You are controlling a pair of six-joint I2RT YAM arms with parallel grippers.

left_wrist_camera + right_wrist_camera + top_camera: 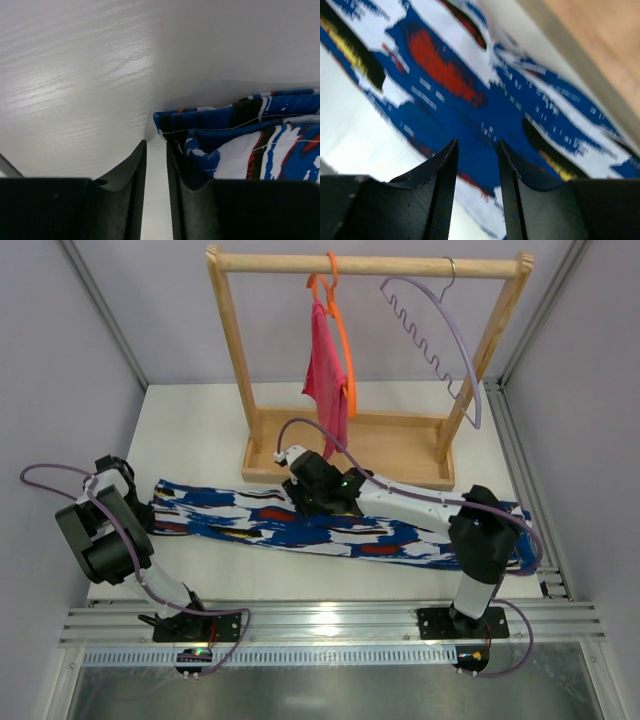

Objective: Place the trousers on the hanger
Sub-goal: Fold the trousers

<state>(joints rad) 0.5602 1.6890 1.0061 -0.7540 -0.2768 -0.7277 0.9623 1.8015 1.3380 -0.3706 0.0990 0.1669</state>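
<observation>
Right fingers [446, 172] above trousers [485, 107] middle (left fingers [134, 172] beside end).

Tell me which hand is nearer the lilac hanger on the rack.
Right. The right hand is over the middle of the trousers, just in front of the wooden rack holding the hanger. The left hand sits at the trousers' far left end, much farther away.

Trousers [240, 518] in that loud blue, white, red and black print lie flat in front of me, stretched left to right. The pale lilac wavy hanger [462, 340] hangs off the wooden rail [280, 262], far right.
</observation>
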